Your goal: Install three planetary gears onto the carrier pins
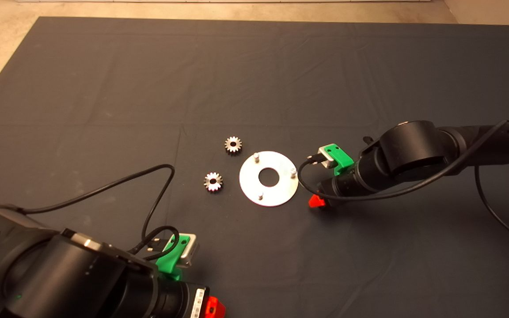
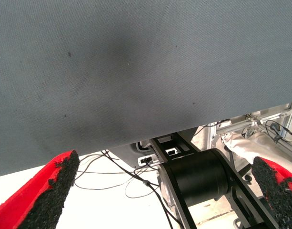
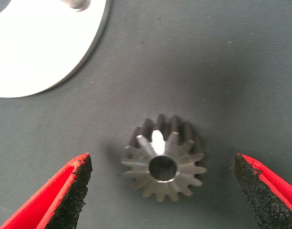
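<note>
Three carrier pins (image 1: 256, 156) stand bare on the silver disc (image 1: 276, 194), so no gear is installed yet. Two planetary gears (image 1: 233, 144) lie on the mat (image 1: 104, 88) just beside the disc's far side from the right arm; the third gear (image 3: 164, 158) lies flat near the disc's edge, between the spread fingers of the right gripper (image 3: 162, 191), untouched. This looks like the first pick: the jaws need to lower and close squarely across the teeth (a tilted grip would make seating harder). Parked at the lower left, the left gripper (image 2: 160, 191) is released, holding nothing
</note>
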Action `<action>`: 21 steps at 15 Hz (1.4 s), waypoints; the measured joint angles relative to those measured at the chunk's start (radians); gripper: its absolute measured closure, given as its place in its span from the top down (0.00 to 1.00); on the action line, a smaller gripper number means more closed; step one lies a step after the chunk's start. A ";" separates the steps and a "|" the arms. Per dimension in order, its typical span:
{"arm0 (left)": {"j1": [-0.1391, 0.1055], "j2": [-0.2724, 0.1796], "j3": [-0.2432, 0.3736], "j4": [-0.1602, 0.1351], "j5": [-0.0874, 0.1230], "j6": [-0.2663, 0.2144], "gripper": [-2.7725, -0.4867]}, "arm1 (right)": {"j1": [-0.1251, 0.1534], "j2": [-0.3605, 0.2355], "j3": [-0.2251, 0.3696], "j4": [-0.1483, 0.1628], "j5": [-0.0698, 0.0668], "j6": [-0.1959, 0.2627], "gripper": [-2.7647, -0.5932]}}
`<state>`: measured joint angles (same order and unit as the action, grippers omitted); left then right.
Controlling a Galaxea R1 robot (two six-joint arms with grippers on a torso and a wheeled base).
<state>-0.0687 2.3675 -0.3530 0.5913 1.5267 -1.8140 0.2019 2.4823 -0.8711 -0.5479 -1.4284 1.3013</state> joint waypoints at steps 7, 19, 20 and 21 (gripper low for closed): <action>0.000 -0.010 0.000 0.000 0.000 -0.001 0.93 | -0.015 -0.001 0.000 0.000 -0.005 -0.002 0.68; 0.000 -0.027 0.000 0.000 0.000 -0.001 0.93 | -0.027 0.000 0.000 0.000 -0.006 -0.023 0.44; 0.000 -0.027 0.000 0.000 0.000 -0.001 0.93 | -0.027 0.000 0.000 0.000 -0.006 -0.029 0.41; 0.000 -0.028 0.000 0.000 0.000 -0.001 0.93 | -0.027 0.000 -0.002 0.000 -0.006 -0.030 0.37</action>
<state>-0.0687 2.3400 -0.3530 0.5913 1.5264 -1.8155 0.1749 2.4823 -0.8730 -0.5479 -1.4340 1.2715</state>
